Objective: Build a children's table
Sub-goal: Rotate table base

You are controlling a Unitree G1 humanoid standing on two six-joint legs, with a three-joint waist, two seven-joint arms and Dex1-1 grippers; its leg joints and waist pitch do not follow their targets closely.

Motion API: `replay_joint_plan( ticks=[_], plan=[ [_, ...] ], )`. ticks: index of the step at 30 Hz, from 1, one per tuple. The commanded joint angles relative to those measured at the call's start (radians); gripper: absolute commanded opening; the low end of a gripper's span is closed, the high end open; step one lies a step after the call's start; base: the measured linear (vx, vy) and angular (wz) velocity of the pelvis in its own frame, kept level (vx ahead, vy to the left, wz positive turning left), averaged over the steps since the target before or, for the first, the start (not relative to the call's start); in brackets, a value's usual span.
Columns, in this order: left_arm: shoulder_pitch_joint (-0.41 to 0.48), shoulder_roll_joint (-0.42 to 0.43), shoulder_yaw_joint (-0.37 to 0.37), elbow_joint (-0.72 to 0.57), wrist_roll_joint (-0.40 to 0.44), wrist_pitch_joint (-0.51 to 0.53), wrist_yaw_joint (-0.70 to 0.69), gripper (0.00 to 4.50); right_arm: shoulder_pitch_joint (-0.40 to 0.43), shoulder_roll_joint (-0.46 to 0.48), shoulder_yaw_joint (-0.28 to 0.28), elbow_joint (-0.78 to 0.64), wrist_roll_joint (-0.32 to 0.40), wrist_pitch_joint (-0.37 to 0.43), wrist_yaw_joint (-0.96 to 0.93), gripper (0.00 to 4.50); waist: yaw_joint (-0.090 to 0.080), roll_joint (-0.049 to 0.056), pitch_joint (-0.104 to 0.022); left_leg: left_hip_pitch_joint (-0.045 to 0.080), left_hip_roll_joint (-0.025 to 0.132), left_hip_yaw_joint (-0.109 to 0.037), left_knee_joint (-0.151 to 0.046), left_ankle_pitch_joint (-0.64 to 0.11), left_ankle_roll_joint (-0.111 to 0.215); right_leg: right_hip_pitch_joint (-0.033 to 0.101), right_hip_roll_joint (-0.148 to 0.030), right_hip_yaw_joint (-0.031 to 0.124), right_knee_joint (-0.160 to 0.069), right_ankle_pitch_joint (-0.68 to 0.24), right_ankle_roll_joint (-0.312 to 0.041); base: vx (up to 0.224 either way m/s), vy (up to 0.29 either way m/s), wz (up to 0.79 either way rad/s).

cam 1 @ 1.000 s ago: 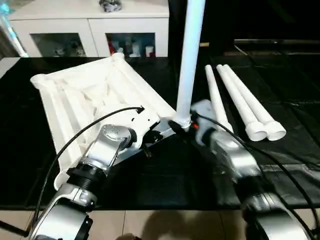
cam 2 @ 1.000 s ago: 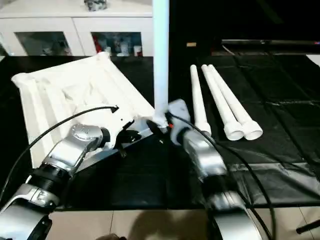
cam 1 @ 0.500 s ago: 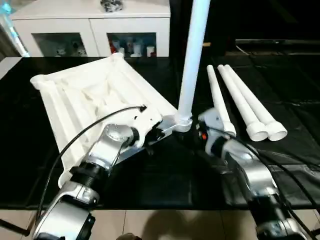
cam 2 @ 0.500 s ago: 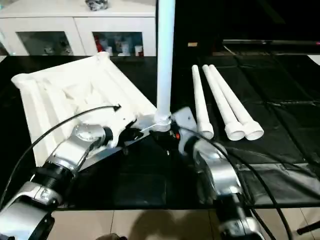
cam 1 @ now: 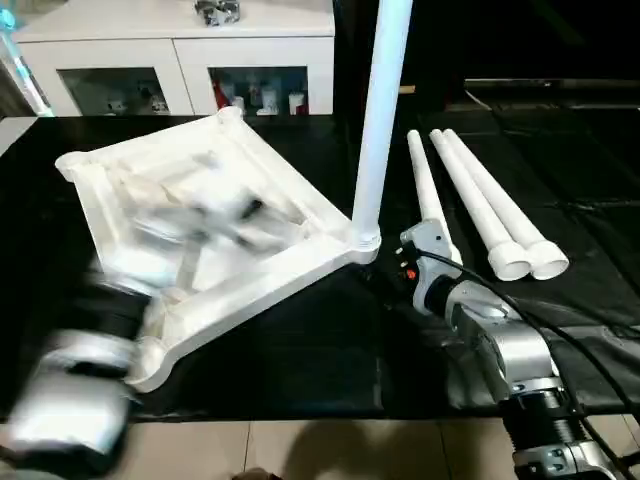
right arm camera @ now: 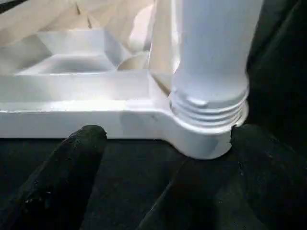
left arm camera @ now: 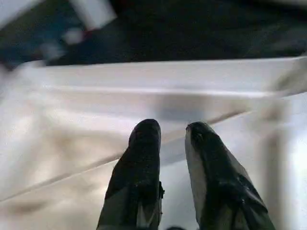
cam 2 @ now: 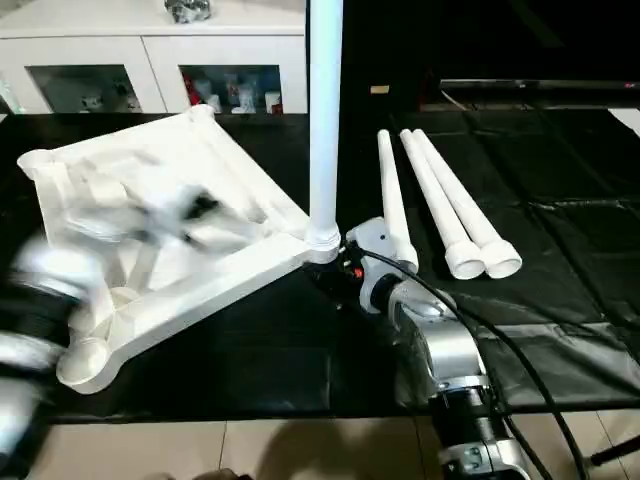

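Note:
The children's table top [cam 1: 262, 285] lies upside down on the black mat, ribbed underside up. One white leg [cam 1: 378, 110] stands upright in its near right corner socket [right arm camera: 204, 136]. Three more legs [cam 1: 478, 200] lie side by side on the mat to the right. My right gripper [cam 1: 385, 272] is open just in front of that socket, one black finger [right arm camera: 72, 158] on each side of it and clear of it. My left gripper [left arm camera: 172, 127] hovers over the ribbed underside, its fingers slightly parted with nothing between them. The left arm [cam 1: 80, 385] is a blur at the near left.
A white glass-door cabinet [cam 1: 180, 50] stands behind the mat at the back left. Black cables [cam 1: 560, 320] run along my right forearm. The mat's front edge meets a light tiled floor [cam 1: 330, 450].
My left arm has swung away from the table top's near rim toward the left, and its fingers have parted. My right gripper has drawn back slightly from the upright leg's base, staying open.

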Motion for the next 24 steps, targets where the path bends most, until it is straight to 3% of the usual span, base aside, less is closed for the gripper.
replay_joint_plan(
  ticks=[1,5,6,7,9,10,11,14,20,24],
  plan=[
    [-0.017,0.061,0.010,0.024,0.049,0.014,0.029,1.03,-0.016,0.018,-0.009,-0.017,0.037,0.011,0.005,4.50,0.003,0.003,-0.069,0.024,0.060,-0.036,-0.070,-0.215,0.007,0.048,-0.095,0.057,-0.074,-0.211,-0.166,0.000,0.000,0.00],
    [-0.018,0.173,-0.044,0.060,0.148,0.027,0.060,1.03,-0.022,-0.030,0.084,0.035,-0.092,-0.100,0.007,4.50,0.001,0.005,-0.066,0.025,0.060,-0.035,-0.073,-0.230,-0.019,0.043,-0.094,0.058,-0.073,-0.228,-0.149,0.000,0.000,0.00],
    [-0.020,0.186,-0.049,0.069,0.155,0.026,0.063,1.03,-0.026,-0.027,0.083,0.040,-0.090,-0.090,0.001,4.50,0.002,0.005,-0.066,0.026,0.059,-0.035,-0.073,-0.236,-0.020,0.043,-0.095,0.059,-0.075,-0.239,-0.146,0.000,0.000,0.00],
    [-0.021,0.197,-0.050,0.075,0.158,0.028,0.063,1.03,-0.029,-0.026,0.086,0.043,-0.090,-0.087,0.001,4.50,0.000,-0.002,-0.065,0.027,0.059,-0.034,-0.073,-0.242,-0.018,0.043,-0.096,0.060,-0.077,-0.252,-0.149,0.000,0.000,0.00],
    [-0.014,0.215,-0.052,0.079,0.155,0.033,0.038,1.03,-0.045,-0.034,0.131,0.060,-0.154,-0.121,-0.040,4.50,0.006,0.004,-0.066,0.028,0.061,-0.035,-0.073,-0.242,-0.022,0.041,-0.099,0.061,-0.076,-0.258,-0.154,0.000,0.000,0.00],
    [-0.013,0.217,-0.053,0.080,0.155,0.032,0.035,0.76,-0.047,-0.035,0.138,0.062,-0.164,-0.125,-0.046,4.50,0.008,0.002,-0.065,0.028,0.062,-0.036,-0.075,-0.236,-0.029,0.040,-0.098,0.060,-0.075,-0.253,-0.156,0.000,0.000,0.00],
    [-0.004,0.223,-0.068,0.089,0.163,0.029,0.017,0.69,-0.060,-0.029,0.153,0.072,-0.133,-0.068,0.008,4.50,0.008,0.003,-0.066,0.029,0.061,-0.035,-0.073,-0.243,-0.027,0.041,-0.100,0.062,-0.074,-0.245,-0.162,0.000,0.000,0.00],
    [0.016,0.239,-0.102,0.101,0.198,0.029,0.006,0.64,-0.078,-0.020,0.175,0.093,-0.124,-0.023,0.035,4.50,0.006,0.003,-0.064,0.026,0.063,-0.038,-0.076,-0.259,-0.022,0.043,-0.100,0.063,-0.074,-0.255,-0.160,0.000,0.000,0.00],
    [0.049,0.260,-0.155,0.115,0.257,0.057,0.004,0.06,-0.114,0.003,0.214,0.178,-0.165,-0.057,0.036,4.50,0.004,0.004,-0.070,0.025,0.063,-0.037,-0.072,-0.230,-0.024,0.044,-0.102,0.063,-0.068,-0.194,-0.181,0.000,0.000,0.00],
    [0.057,0.277,-0.170,0.096,0.274,0.077,-0.001,0.06,-0.132,0.018,0.215,0.203,-0.152,-0.074,0.043,4.50,0.003,0.004,-0.066,0.027,0.064,-0.037,-0.075,-0.250,-0.028,0.043,-0.102,0.063,-0.068,-0.202,-0.184,0.000,0.000,0.00]
  ],
)
